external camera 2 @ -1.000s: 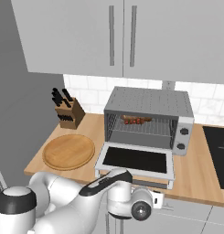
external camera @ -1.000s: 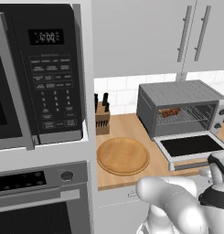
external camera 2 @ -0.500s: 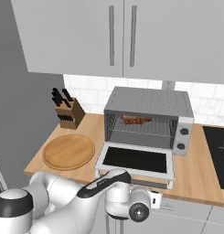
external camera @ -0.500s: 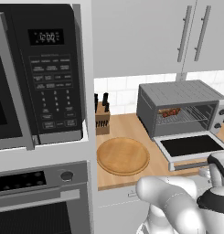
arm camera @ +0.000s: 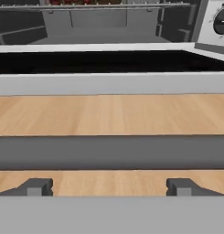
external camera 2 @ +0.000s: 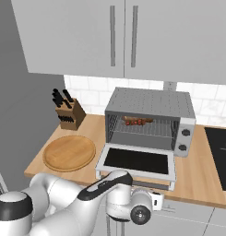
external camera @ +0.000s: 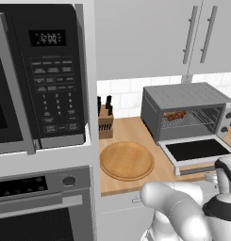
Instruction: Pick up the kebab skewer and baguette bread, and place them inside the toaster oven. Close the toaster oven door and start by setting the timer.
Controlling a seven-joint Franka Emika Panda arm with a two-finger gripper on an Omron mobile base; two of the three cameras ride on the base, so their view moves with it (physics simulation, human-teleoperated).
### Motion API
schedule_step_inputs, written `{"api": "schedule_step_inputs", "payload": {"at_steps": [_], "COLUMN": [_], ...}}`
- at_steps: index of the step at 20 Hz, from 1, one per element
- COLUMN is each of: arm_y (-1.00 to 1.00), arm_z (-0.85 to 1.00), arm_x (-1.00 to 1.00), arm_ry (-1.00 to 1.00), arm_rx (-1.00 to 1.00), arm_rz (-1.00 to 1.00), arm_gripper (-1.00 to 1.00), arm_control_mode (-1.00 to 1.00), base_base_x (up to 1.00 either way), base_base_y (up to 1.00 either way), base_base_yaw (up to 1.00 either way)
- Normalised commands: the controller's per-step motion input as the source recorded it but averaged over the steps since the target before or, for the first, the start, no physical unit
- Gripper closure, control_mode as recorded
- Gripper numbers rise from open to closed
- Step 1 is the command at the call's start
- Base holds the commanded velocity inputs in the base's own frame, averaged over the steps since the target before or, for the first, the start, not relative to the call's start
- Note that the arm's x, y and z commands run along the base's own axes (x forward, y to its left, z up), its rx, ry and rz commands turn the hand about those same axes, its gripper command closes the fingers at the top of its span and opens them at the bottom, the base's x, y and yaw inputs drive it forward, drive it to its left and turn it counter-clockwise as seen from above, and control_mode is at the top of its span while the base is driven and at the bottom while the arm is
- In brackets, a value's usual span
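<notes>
We have the toaster oven [external camera 2: 149, 120] as our landmark on the wooden desk [external camera 2: 197, 177], its mouth open toward us. Hinged down flat in front of it lies the toaster oven door [external camera 2: 136, 161], dark glass up, its long axis running side to side along the desk's front edge. Left of the oven sits a round wooden board [external camera 2: 69, 152], bare on top, and behind that a knife block [external camera 2: 68, 114] against the tiled wall.

Inside the oven, the kebab skewer [external camera 2: 137, 121] lies on the wire rack [external camera 2: 142, 128], lengthwise across the opening. We can't spot the baguette bread from here.

Our gripper [arm camera: 109, 187] hangs low, in front of and below the door's free edge, looking straight in at the oven across the desk. The fingers [arm camera: 36, 187] stand wide apart with nothing between them. In the hand view, the door's front rim spans the width above them, parallel to the gap between the fingers, so we judge the door lies ahead and above, and lifting it shut would mean coming up under that edge.
</notes>
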Motion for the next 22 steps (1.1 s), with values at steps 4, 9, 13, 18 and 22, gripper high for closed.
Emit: {"api": "schedule_step_inputs", "payload": {"at_steps": [4, 9, 13, 18, 22], "arm_y": [0.00, 0.00, 0.00, 0.00, 0.00], "arm_z": [0.28, 0.35, 0.53, 0.45, 0.47], "arm_x": [0.28, 0.28, 0.21, 0.29, 0.40], "arm_ry": [0.00, -0.02, -0.04, -0.01, -0.02], "arm_rx": [0.00, 0.00, 0.00, 0.00, 0.00], "arm_rz": [0.00, 0.00, 0.00, 0.00, 0.00], "arm_gripper": [-1.00, -1.00, -1.00, -1.00, -1.00], "arm_control_mode": [-1.00, -1.00, -1.00, -1.00, -1.00], "base_base_x": [0.00, 0.00, 0.00, 0.00, 0.00], "base_base_y": [0.00, 0.00, 0.00, 0.00, 0.00], "base_base_yaw": [0.00, 0.00, 0.00, 0.00, 0.00]}}
